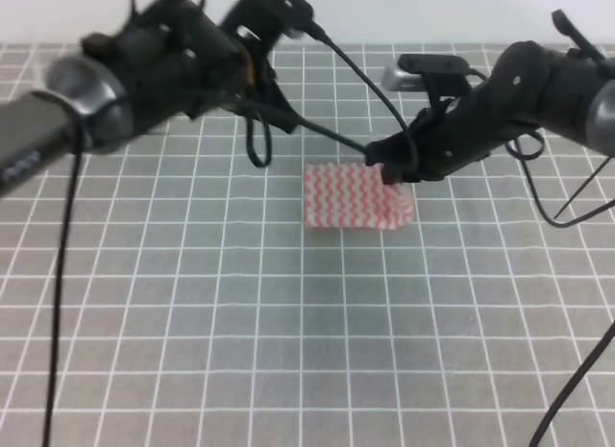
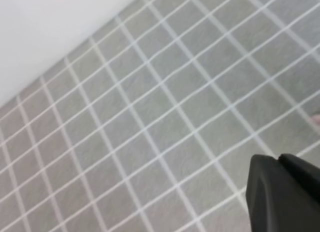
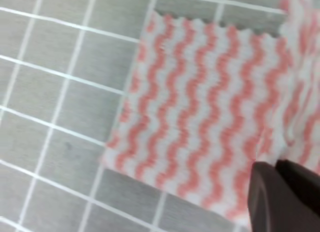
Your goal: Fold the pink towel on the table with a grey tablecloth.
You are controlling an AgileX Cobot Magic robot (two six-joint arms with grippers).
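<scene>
The pink towel [image 1: 352, 196] lies folded on the table with a grey tablecloth [image 1: 288, 322], about two grid squares wide, near the middle. My right gripper [image 1: 389, 168] sits at the towel's far right corner, shut on the cloth. The towel's right edge is lifted and curled there. In the right wrist view the towel [image 3: 200, 112] covers the centre and right of the frame, with its right part raised beside the dark fingers [image 3: 285, 197]. My left gripper [image 1: 258, 72] hangs raised at the back left, away from the towel. Its fingers [image 2: 285, 197] show over bare grid and hold nothing.
A white wall [image 2: 50, 32] runs along the table's far edge. Black cables [image 1: 255, 144] hang from both arms, one crossing toward the towel's top edge. The left arm [image 1: 86, 101] spans the upper left.
</scene>
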